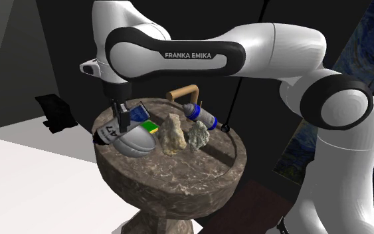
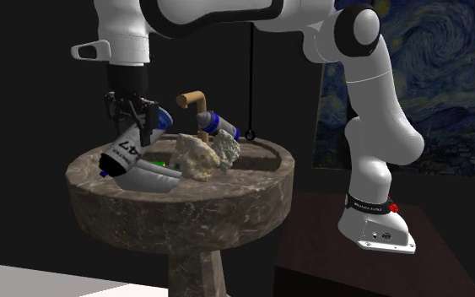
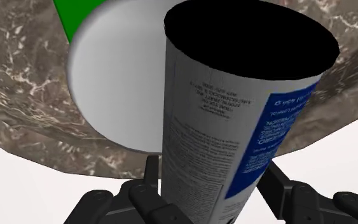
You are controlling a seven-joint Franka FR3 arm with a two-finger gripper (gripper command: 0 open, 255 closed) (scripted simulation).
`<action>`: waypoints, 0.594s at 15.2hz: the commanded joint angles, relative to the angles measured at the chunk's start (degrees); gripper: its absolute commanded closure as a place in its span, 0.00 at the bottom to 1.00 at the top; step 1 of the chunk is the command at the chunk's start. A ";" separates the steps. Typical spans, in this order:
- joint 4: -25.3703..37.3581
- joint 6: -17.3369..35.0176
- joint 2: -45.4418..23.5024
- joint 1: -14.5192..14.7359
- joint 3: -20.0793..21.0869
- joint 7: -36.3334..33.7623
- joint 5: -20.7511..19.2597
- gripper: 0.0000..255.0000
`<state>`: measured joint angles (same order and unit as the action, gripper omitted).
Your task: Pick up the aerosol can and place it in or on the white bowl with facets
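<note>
At the basin rim (image 1: 122, 166), pincer (image 1: 120, 110) clasps can (image 1: 110, 131) beside bowl (image 1: 137, 141).

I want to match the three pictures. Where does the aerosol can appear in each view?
Shoulder view: aerosol can, tilted, left of centre, over the stone basin's left part.
Second exterior view: aerosol can, tilted, at the left, under the gripper.
Wrist view: aerosol can, in the middle, clasped by the fingers.
Shared landmark: white bowl just beside it.
</note>
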<state>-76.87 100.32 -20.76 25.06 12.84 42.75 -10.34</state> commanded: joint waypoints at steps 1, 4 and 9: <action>-2.00 1.65 0.39 -0.14 -0.01 -0.17 0.03 1.00; -4.48 4.00 0.51 -0.29 -0.05 -0.42 -0.02 1.00; -7.77 7.33 0.44 -0.45 -0.12 -0.81 -0.17 1.00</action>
<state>-84.36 107.19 -20.17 24.58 12.72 42.03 -10.45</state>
